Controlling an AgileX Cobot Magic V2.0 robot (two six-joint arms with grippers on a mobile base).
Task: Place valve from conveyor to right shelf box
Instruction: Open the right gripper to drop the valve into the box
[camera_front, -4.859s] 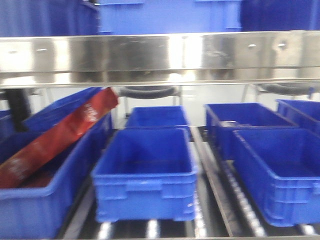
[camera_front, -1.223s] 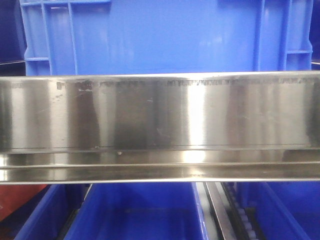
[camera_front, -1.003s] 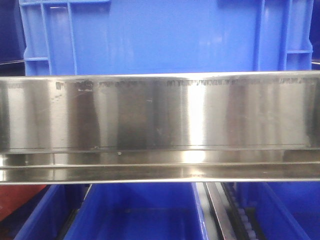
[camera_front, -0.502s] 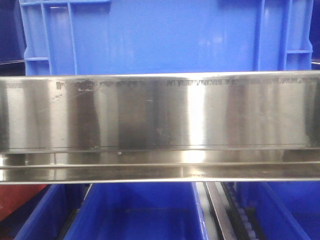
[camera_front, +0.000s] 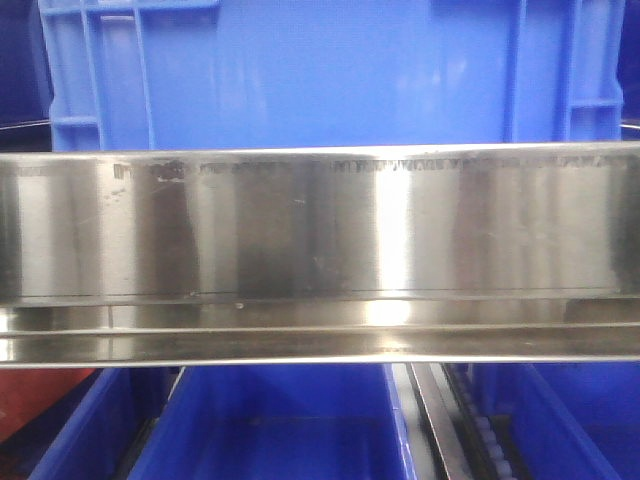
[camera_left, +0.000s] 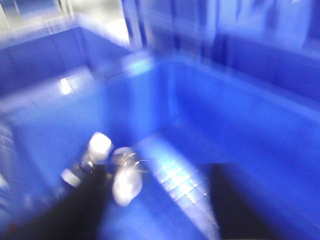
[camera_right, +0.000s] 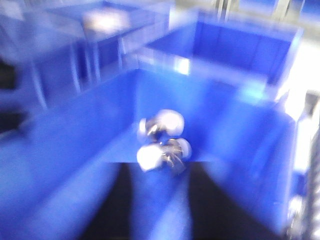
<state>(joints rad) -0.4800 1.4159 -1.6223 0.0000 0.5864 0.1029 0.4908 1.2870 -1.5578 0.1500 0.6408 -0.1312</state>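
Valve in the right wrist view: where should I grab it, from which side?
Probably the silver middle of the valve, between its white end caps, coming from above, since the blue box walls surround it and the caps look rounded. Blur hides its exact pose.

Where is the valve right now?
In the right wrist view, the valve sits just beyond the right gripper's dark fingers, over the blue box. The blurred left wrist view shows a similar one.
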